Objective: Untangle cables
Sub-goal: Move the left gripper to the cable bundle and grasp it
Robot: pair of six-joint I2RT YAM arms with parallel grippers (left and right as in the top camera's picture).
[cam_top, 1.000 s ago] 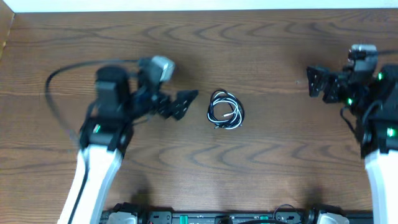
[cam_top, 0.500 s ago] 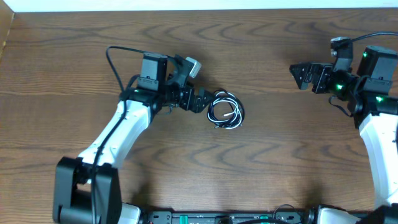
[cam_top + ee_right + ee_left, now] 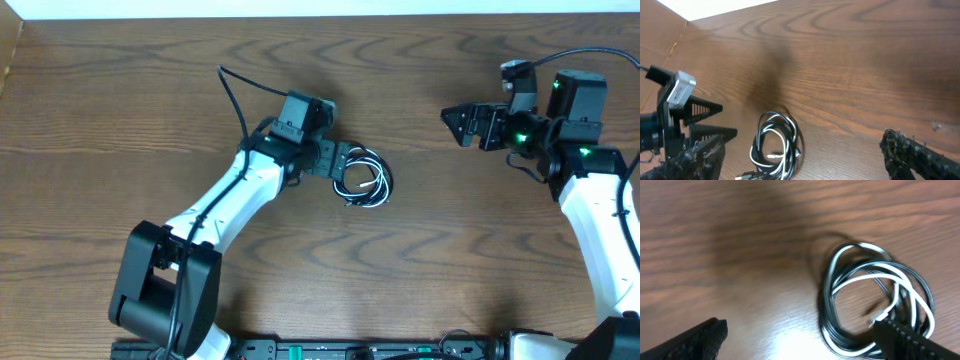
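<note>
The cables (image 3: 363,177) are a black cord and a white cord wound together in one small coil at the table's middle. My left gripper (image 3: 338,162) is open at the coil's left edge. In the left wrist view the coil (image 3: 875,300) lies just ahead, with one finger over its right side, and the open jaws (image 3: 800,342) hold nothing. My right gripper (image 3: 456,122) is open and empty, well to the right of the coil. The right wrist view shows the coil (image 3: 775,147) between its spread fingers (image 3: 807,160), farther off, and the left gripper (image 3: 702,120).
The brown wooden table (image 3: 420,260) runs to a white edge at the back (image 3: 320,8). A thick black wire (image 3: 240,95) loops up from the left arm. Bare wood lies all round the coil.
My left arm has swung right and down until its open gripper reached the coil's left edge. My right gripper has moved left toward the middle. The coil has not moved.
</note>
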